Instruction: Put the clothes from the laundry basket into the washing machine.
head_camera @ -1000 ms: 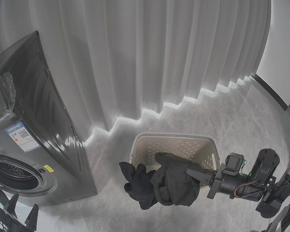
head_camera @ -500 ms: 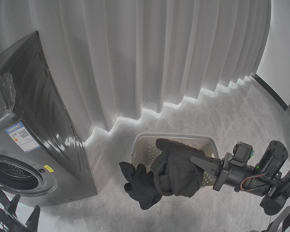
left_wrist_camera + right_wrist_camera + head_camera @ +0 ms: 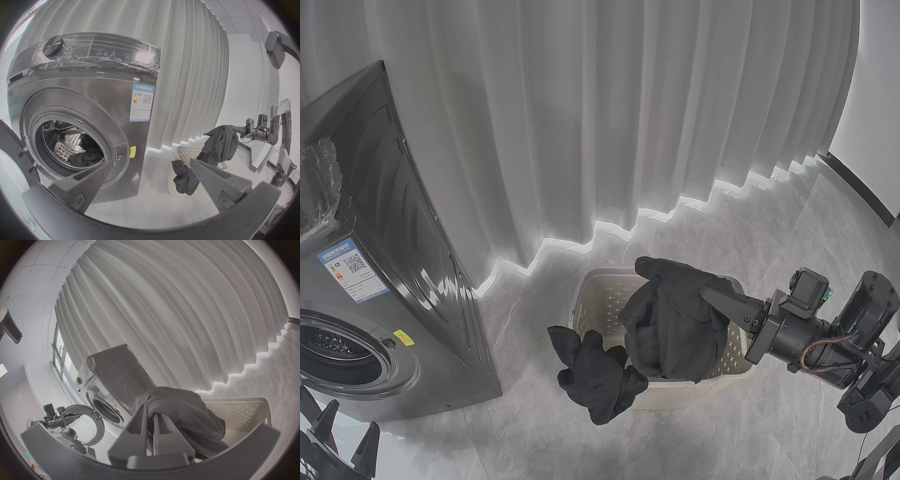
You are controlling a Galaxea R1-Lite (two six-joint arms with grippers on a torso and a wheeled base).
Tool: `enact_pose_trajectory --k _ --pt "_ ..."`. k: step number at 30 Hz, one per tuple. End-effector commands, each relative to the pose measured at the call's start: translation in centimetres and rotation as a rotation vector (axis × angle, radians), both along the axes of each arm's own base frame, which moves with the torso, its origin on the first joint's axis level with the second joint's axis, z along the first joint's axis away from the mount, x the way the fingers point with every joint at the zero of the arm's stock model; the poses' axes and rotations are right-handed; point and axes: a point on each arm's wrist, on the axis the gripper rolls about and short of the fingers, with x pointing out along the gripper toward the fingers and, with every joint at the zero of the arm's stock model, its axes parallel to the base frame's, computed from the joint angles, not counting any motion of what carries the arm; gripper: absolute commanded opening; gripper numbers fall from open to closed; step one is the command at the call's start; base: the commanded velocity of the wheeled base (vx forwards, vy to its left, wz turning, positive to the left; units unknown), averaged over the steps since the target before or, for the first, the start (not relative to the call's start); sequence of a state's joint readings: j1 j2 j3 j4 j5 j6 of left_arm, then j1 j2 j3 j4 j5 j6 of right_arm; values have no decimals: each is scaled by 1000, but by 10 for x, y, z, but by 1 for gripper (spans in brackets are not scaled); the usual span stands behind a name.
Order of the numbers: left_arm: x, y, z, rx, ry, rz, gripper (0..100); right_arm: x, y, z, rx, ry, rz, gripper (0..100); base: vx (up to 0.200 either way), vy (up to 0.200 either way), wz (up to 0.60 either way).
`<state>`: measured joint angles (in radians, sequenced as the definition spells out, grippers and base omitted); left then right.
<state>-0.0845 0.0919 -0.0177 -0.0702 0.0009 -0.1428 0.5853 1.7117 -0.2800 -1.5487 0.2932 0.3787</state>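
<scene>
garment (image 3: 669,325), one, in right tool (image 3: 707,292); basket (image 3: 605,299), one.

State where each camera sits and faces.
Head view: on the head, facing down at laundry basket and washing machine; right hand shut on dark garment, tips of left hand.
Left wrist view: on that wrist, facing the open drum; own open fingers.
Right wrist view: on that wrist, facing across the basket; own hand.
All three share machine, basket, garment.
</scene>
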Motion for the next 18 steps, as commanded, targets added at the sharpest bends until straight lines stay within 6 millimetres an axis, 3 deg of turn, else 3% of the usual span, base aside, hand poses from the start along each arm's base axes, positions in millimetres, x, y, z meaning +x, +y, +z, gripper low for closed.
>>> enact_pose_trajectory --k 1,7,16,18 --pt "1 0 -5 2 19 2 100 3 -1 3 8 -15 -12 0 0 0 0" --pt "1 0 -5 2 19 2 100 13 4 17 45 -69 -16 0 0 0 0" --pt "1 0 -5 2 19 1 100 18 6 22 53 -92 -19 0 -200 0 0" --pt "1 0 -5 2 19 1 100 20 6 23 45 -84 -17 0 0 0 0"
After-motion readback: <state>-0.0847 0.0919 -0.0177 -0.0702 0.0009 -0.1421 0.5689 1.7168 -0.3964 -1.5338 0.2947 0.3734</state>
